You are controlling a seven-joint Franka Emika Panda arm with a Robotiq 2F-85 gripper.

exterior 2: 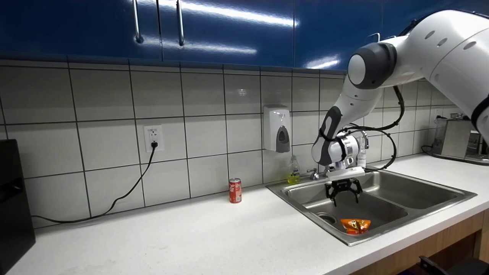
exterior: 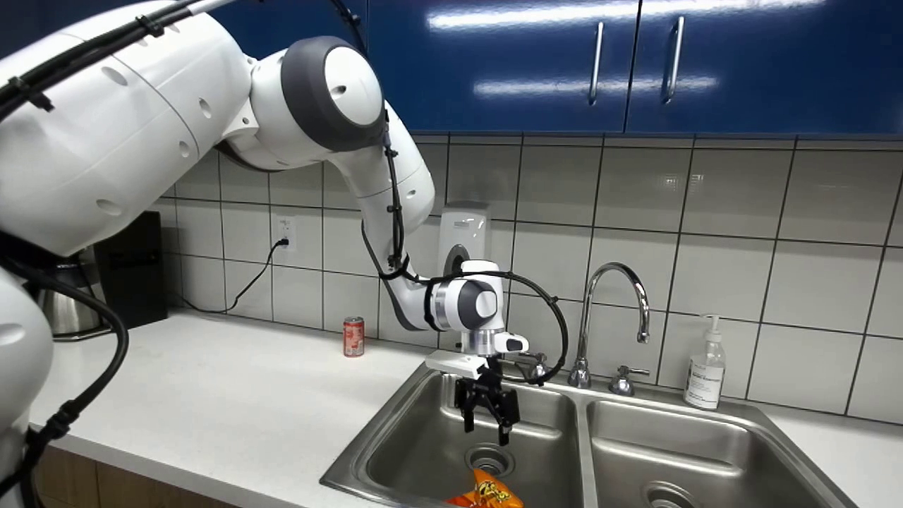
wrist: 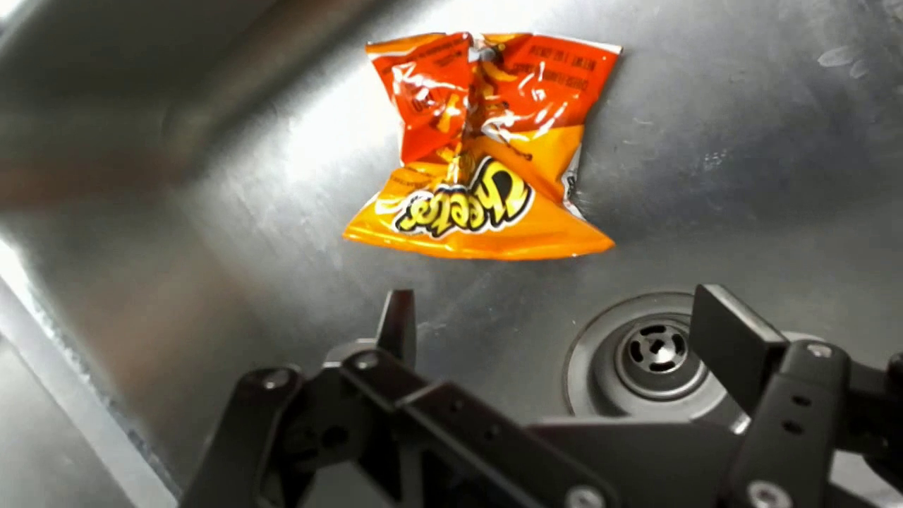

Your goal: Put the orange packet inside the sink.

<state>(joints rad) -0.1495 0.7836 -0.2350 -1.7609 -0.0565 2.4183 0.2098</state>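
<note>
Inside the sink (exterior: pixel 423 432), orange packet (wrist: pixel 483 152) — below the hand (exterior 2: pixel 346 200), apart from it, fingers (wrist: pixel 735 346) spread

Both exterior views face tiled wall (exterior: pixel 550 257), share sink (exterior: pixel 585 451); wrist view close, downward.

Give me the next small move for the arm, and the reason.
I'd probably raise the pincer away from the sink: the orange packet already lies inside it, and the jaws stand open, gripping nothing, so the placing looks done.
</note>
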